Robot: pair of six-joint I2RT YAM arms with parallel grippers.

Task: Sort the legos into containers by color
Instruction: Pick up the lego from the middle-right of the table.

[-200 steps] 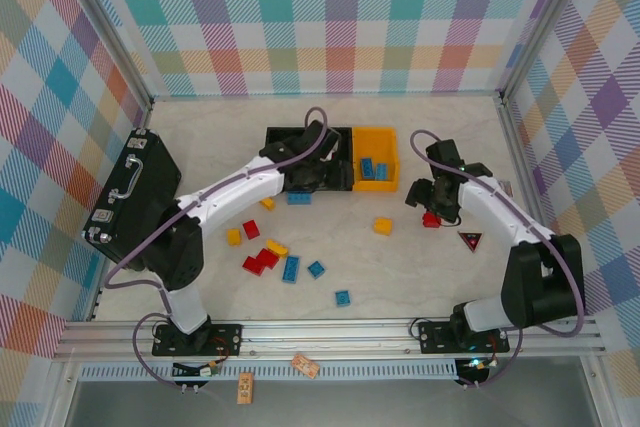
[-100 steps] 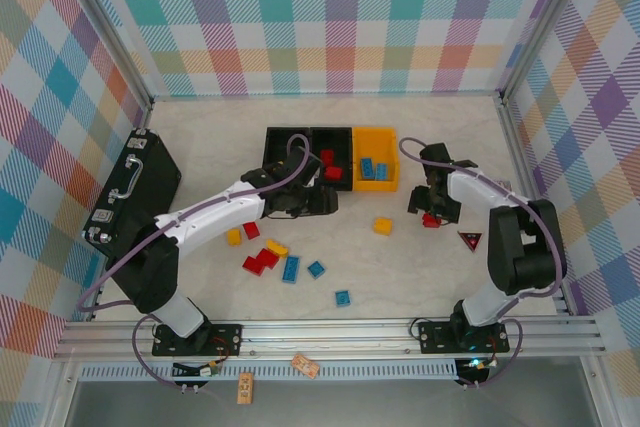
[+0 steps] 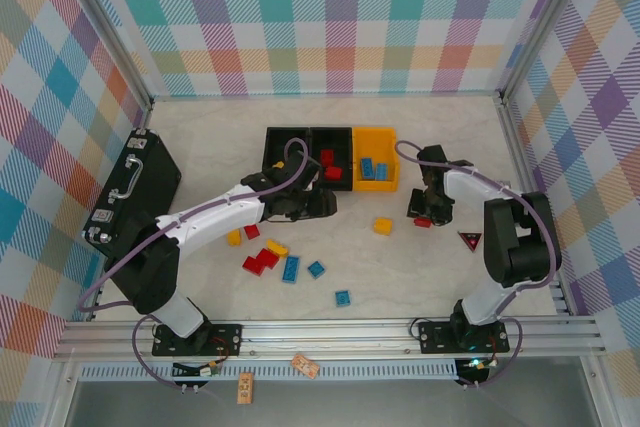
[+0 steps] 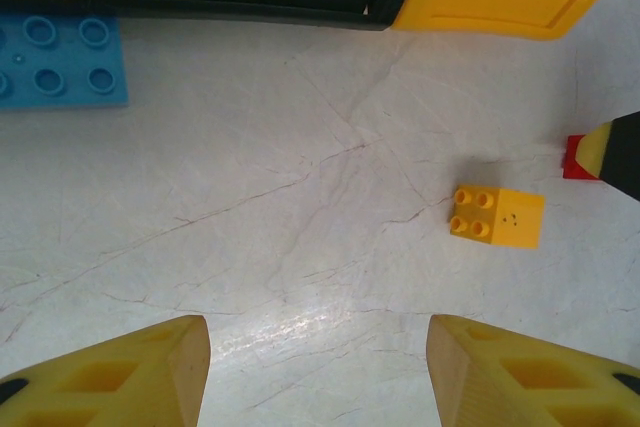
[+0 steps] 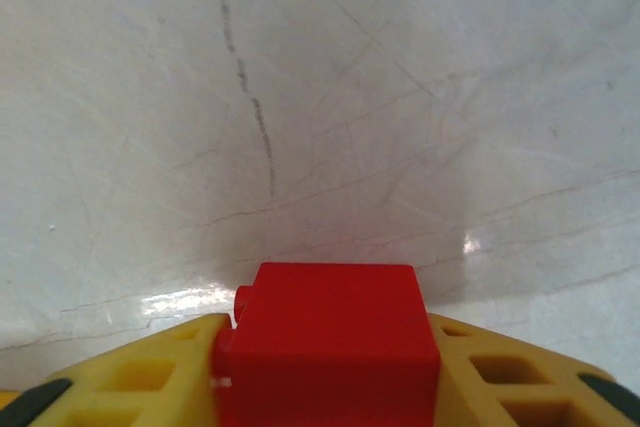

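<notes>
Partway. Red legos [image 3: 327,159] in middle black bin [image 3: 338,139], blue legos [image 3: 372,168] in yellow bin [image 3: 375,187]. Right gripper [image 3: 424,215] closed on red brick [image 5: 328,337], right of bins. Left gripper [image 4: 315,347] partly open, empty. Remaining: roughly nine loose legos [image 3: 291,268] on table [image 3: 420,277], mixed colours.

The counter [image 3: 440,277] is cream marble with thin grey veins, and the walls [image 3: 330,17] carry a pastel plaid. The yellow-orange bin [image 3: 375,186] holds blue bricks [image 3: 372,169]. Left of it stand two black bins [image 3: 280,137], with red bricks [image 3: 327,160] in the nearer one. Just below the yellow-orange bin lies a yellow brick [image 3: 382,226]; further left are mixed bricks [image 3: 291,268] in red, yellow and blue. The right tool [image 5: 325,332] has yellow fingers [image 5: 130,372] around a red brick [image 5: 325,297]. The card [image 3: 470,240], lower right of the bin, looks dark with red, though it is too small to be sure.
</notes>
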